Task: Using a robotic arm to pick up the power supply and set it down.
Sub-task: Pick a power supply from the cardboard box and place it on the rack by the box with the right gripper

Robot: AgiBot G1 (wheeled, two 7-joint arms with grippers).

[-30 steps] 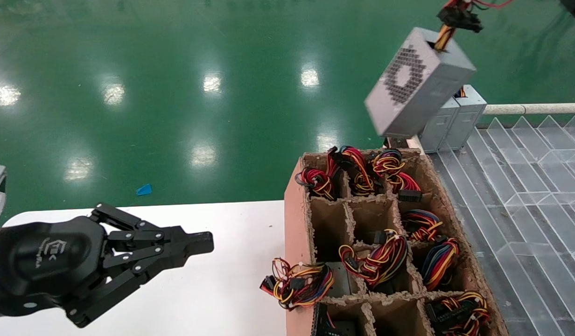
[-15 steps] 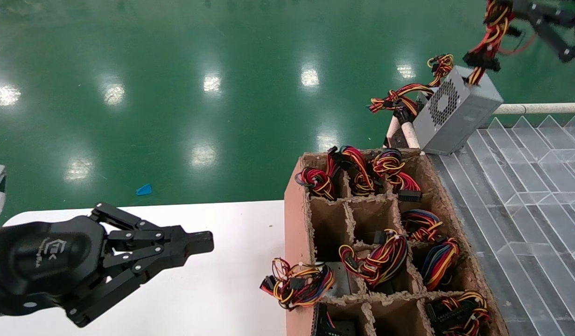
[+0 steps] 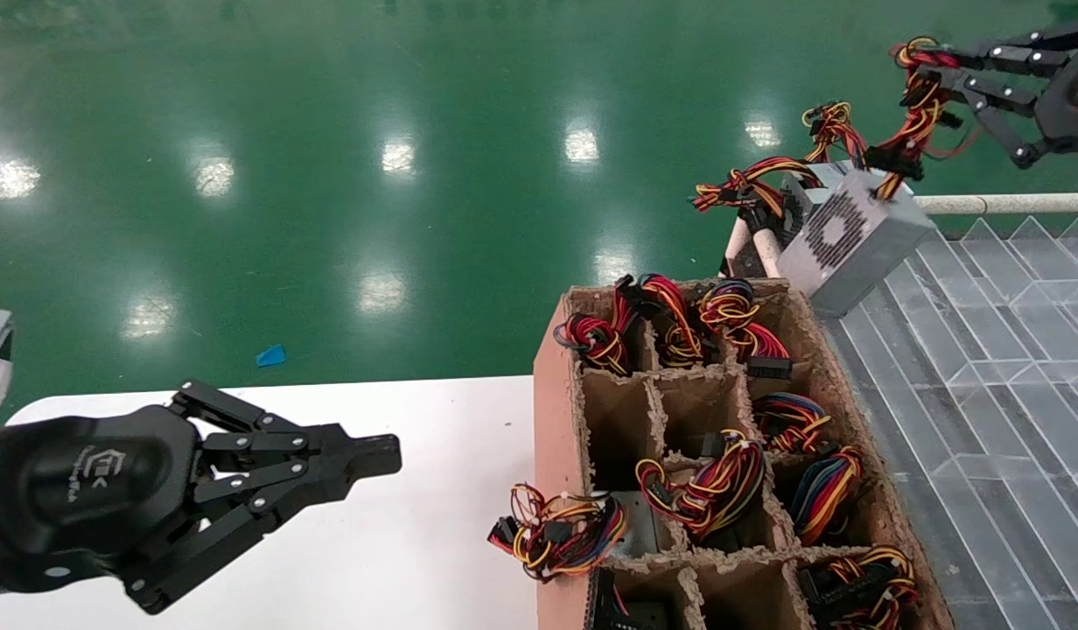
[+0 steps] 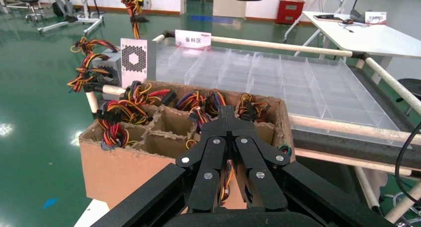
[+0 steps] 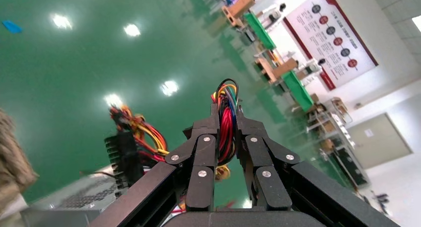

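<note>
Head view, upper right: my right claw (image 3: 928,74) is clenched on the wire bundle (image 3: 908,131) of the power supply (image 3: 854,241), which hangs tilted over the clear tray's (image 3: 985,350) edge; heavy, rigid, it swings from soft wires, while my left claw (image 3: 368,455), closed, idles over the bench (image 3: 416,542).

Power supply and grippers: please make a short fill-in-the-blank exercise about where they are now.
1. The right gripper is shut on the power supply's ____ bundle.
2. The power supply hangs above the clear ____ tray.
3. The left gripper hovers shut above the ____ table.

Missing words: wire; plastic; white
</note>
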